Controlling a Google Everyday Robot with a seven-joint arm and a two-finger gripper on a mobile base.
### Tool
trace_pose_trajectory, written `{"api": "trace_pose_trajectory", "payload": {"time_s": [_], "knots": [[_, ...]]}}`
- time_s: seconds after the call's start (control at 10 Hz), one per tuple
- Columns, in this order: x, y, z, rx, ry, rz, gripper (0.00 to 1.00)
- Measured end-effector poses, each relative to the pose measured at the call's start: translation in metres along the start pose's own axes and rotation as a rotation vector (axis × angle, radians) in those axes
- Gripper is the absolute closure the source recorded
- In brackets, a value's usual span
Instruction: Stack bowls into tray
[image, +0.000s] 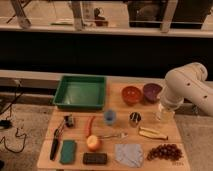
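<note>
The large green tray (80, 93) sits empty at the back left of the wooden table. The orange-red bowl (131, 94) and the dark purple bowl (151, 91) stand side by side to its right, upright on the table and not stacked. My white arm comes in from the right. My gripper (164, 113) hangs down near the table's right edge, just right of and in front of the purple bowl, apart from both bowls.
In front of the bowls are a blue cup (110, 117), a metal cup (134, 119), a banana (151, 133) and grapes (163, 152). Further left lie a cloth (129, 154), a fork (111, 135), a peach (93, 143), a red chili (90, 125), a green sponge (68, 151) and a black tool (55, 145).
</note>
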Motion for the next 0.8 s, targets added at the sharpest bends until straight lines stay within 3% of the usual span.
{"api": "trace_pose_trajectory", "payload": {"time_s": [0.5, 0.8], "knots": [[-0.022, -0.029, 0.003, 0.026, -0.018, -0.017, 0.2], [-0.035, -0.041, 0.009, 0.019, -0.022, -0.033, 0.2]]}}
